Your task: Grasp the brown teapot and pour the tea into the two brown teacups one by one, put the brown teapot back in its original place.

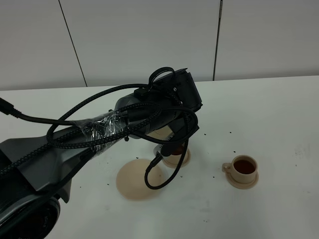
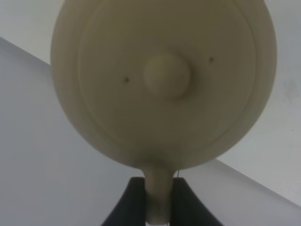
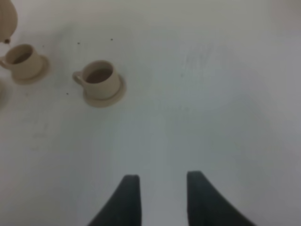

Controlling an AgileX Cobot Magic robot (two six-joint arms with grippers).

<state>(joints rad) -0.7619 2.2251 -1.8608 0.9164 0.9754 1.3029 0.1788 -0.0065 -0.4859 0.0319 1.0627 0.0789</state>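
The brown teapot [image 2: 162, 80] fills the left wrist view, lid and knob facing the camera. My left gripper [image 2: 158, 190] is shut on its loop handle. In the high view my left arm hides most of the teapot [image 1: 160, 133], which hangs over the middle teacup [image 1: 177, 155]. The other teacup [image 1: 243, 168] stands to the right on its small saucer, with dark tea in it. The wide flat saucer [image 1: 135, 181] lies bare at the front left of the cups. My right gripper [image 3: 162, 183] is open above bare table, with both teacups [image 3: 21, 60] [image 3: 101, 79] far ahead of it.
The white tabletop [image 1: 269, 114] carries small dark specks around the cups. A grey panelled wall [image 1: 149, 35] runs along the back edge. The left arm's looped black cables [image 1: 164, 169] hang down near the middle cup and the flat saucer.
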